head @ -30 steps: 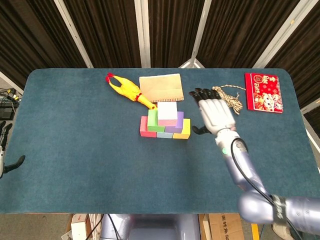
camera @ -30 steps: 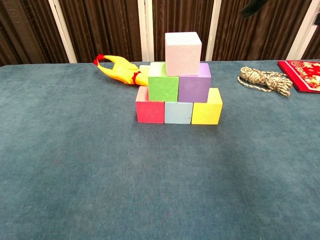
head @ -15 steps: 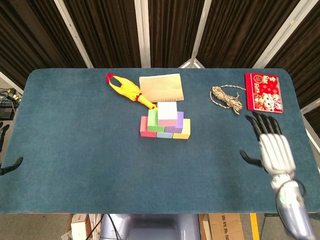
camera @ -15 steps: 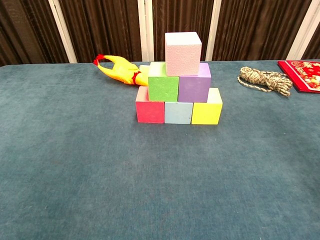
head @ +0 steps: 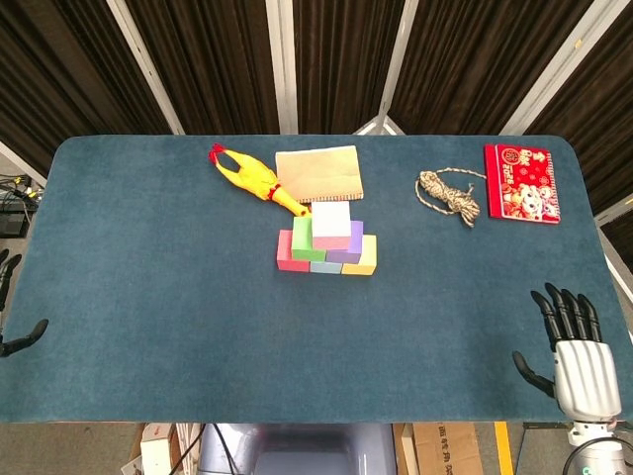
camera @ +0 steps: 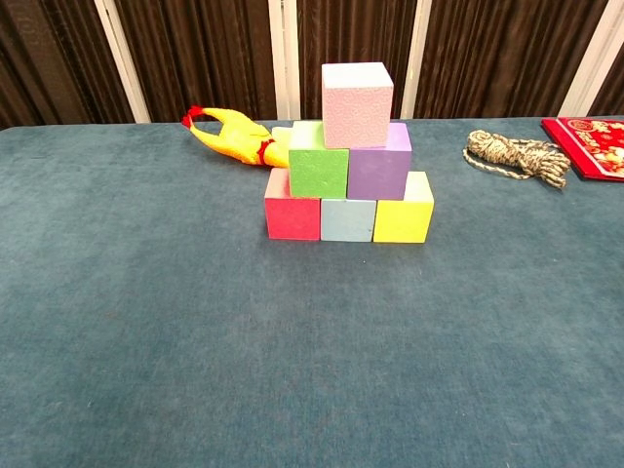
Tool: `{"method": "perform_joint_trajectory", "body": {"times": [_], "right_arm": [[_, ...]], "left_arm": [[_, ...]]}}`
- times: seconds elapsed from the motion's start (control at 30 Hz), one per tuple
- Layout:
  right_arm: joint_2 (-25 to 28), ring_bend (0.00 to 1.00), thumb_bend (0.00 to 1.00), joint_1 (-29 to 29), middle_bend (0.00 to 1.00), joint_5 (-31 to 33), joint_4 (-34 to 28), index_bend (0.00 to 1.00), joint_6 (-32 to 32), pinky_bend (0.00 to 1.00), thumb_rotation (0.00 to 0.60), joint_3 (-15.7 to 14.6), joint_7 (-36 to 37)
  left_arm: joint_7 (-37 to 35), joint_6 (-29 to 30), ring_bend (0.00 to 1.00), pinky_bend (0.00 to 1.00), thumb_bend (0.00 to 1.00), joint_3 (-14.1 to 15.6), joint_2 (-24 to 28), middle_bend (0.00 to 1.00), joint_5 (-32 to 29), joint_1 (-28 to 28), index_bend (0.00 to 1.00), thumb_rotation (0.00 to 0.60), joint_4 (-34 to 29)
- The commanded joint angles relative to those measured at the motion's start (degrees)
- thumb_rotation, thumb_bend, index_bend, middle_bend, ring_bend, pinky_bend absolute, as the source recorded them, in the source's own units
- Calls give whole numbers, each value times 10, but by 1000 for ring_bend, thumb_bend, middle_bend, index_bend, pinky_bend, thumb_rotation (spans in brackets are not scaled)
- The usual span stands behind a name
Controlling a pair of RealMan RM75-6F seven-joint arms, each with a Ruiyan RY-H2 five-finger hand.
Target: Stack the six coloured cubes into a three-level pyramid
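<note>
The six cubes stand as a three-level pyramid at the table's middle. Red [camera: 292, 216], light blue [camera: 347, 219] and yellow [camera: 404, 216] form the bottom row. Green [camera: 319, 168] and purple [camera: 379, 171] sit on them, and the pink cube [camera: 358, 102] tops the stack [head: 331, 220]. My right hand [head: 572, 356] hovers at the front right table edge, far from the stack, its fingers spread and empty. Only the thumb and fingertips of my left hand [head: 22, 336] show at the far left edge, apart and empty. The chest view shows neither hand.
A yellow rubber chicken [head: 249, 178] and a tan notebook [head: 317, 174] lie just behind the pyramid. A coil of rope [head: 450, 196] and a red printed booklet [head: 521, 182] lie at the back right.
My right hand has drawn back from beside the pyramid to the front right table edge. The pyramid has not moved. The left hand has barely shifted.
</note>
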Motion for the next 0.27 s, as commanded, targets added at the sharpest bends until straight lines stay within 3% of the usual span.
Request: {"method": "perform_joint_trajectory", "body": {"times": [0.03, 0.27], "right_arm": [[9, 14, 284, -10, 79, 0, 4, 117, -9, 0, 600, 6, 13], [14, 14, 284, -20, 79, -1, -2, 117, -29, 0, 600, 20, 14]], "left_arm": [[6, -6, 0, 0, 293, 5, 11, 0, -10, 7, 56, 600, -15], [1, -7, 0, 0, 293, 4, 16, 0, -13, 9, 56, 600, -15]]}}
